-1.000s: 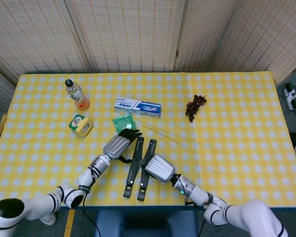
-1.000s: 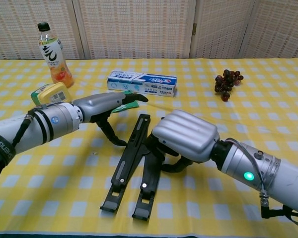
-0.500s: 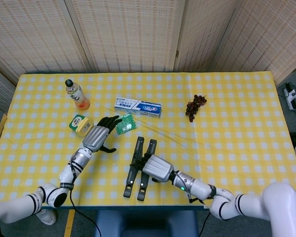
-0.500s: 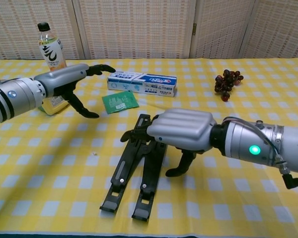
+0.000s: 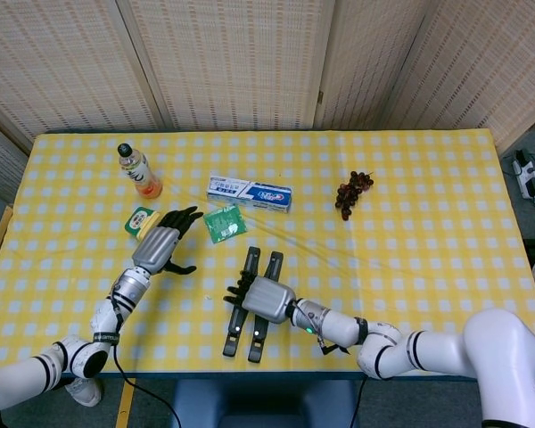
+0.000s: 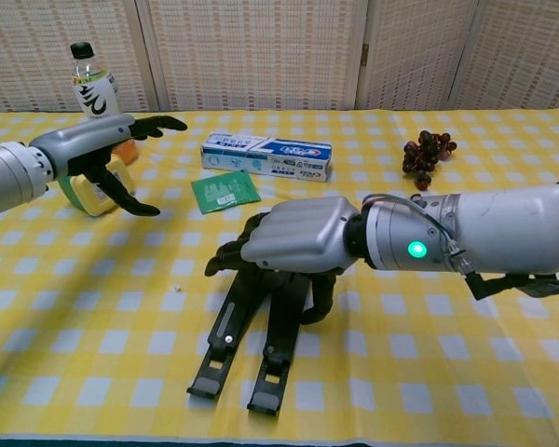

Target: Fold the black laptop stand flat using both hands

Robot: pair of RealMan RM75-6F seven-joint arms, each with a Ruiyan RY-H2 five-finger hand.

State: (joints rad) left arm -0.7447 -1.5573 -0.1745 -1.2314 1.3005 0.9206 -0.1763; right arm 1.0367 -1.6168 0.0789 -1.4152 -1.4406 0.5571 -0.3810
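Observation:
The black laptop stand point(image 5: 234, 326) point(image 6: 225, 331) lies on the yellow checked cloth near the front edge, its two bars side by side and slightly splayed at the far end. My right hand point(image 5: 262, 299) point(image 6: 293, 244) lies across the upper half of both bars. Its fingers stretch out to the left and its thumb points down on the right side. The bars' middle is hidden under it. My left hand point(image 5: 160, 246) point(image 6: 102, 155) hovers well left of the stand with fingers spread, holding nothing, just in front of the yellow tub point(image 5: 141, 220) point(image 6: 91, 194).
A juice bottle point(image 5: 139, 171) point(image 6: 94, 92) stands at the back left. A toothpaste box point(image 5: 250, 192) point(image 6: 266, 155) and a green packet point(image 5: 224, 223) point(image 6: 226, 191) lie behind the stand. Dark grapes point(image 5: 350, 193) point(image 6: 426, 158) lie further right.
My left hand has drawn away from the stand, leftward to the yellow tub. My right hand has slid left over both bars, its fingers now stretched out across them.

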